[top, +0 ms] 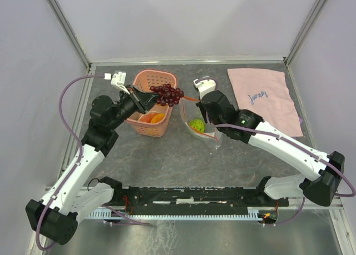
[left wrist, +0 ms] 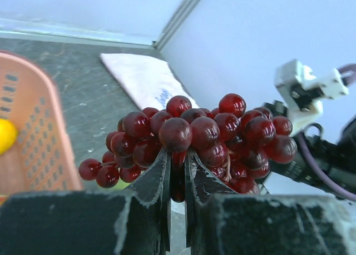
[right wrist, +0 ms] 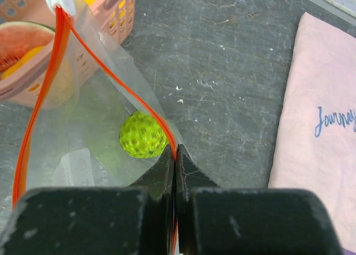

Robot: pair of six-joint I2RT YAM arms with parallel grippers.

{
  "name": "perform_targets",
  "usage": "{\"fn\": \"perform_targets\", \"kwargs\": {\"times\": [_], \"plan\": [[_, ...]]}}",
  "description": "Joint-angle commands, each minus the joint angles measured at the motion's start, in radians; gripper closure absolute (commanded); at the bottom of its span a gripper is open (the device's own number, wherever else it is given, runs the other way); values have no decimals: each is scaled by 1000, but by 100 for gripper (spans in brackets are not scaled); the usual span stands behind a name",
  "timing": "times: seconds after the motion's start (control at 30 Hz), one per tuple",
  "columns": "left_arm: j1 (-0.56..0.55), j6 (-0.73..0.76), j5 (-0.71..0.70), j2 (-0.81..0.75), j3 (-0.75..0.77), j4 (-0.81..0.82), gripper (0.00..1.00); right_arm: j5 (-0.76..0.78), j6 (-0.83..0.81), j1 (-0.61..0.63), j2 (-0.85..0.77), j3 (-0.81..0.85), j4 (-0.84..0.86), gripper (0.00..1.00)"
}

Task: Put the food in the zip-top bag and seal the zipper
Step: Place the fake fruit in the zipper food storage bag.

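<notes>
Top view: the left gripper [top: 149,101] hangs over the pink slotted plastic basket [top: 146,76], fingers nipped on the dark red, glossy-beaded grape bunch [top: 167,94]. The clear crinkly zip-top bag [top: 207,139] lies just to the right of the grapes, on the grey table. Its mouth faces the bunch, so I'd say the next move is a short carry rightward.

Left wrist: jaws nearly together, pinching a stem w/ the round berries piled on top. A yellow fruit [left wrist: 5,135] sits in the basket at left.

Right wrist: the right gripper [right wrist: 174,155] is pressed tight on the near end of the thin red-orange zipper [right wrist: 41,108]. The mouth's long axis runs away from the fingers toward the basket, its lips parted. A bumpy green ball [right wrist: 143,135] is already inside. The pink cloth w/ script [right wrist: 317,127] lies off to the right.
</notes>
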Motion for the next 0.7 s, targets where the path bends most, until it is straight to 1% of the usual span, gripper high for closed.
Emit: {"fn": "perform_targets", "kwargs": {"times": [0.0, 0.37, 0.57, 0.67], "plan": [[-39, -107, 63, -47, -38, 213, 97, -23, 31, -3, -23, -8, 90, 99], [-159, -223, 48, -45, -131, 453, 97, -76, 77, -3, -11, -43, 149, 99], [-225, -229, 32, -30, -164, 575, 97, -107, 95, -3, -8, -59, 173, 99], [-244, -215, 29, -12, -168, 609, 97, -119, 98, -3, -12, -61, 177, 99]]}}
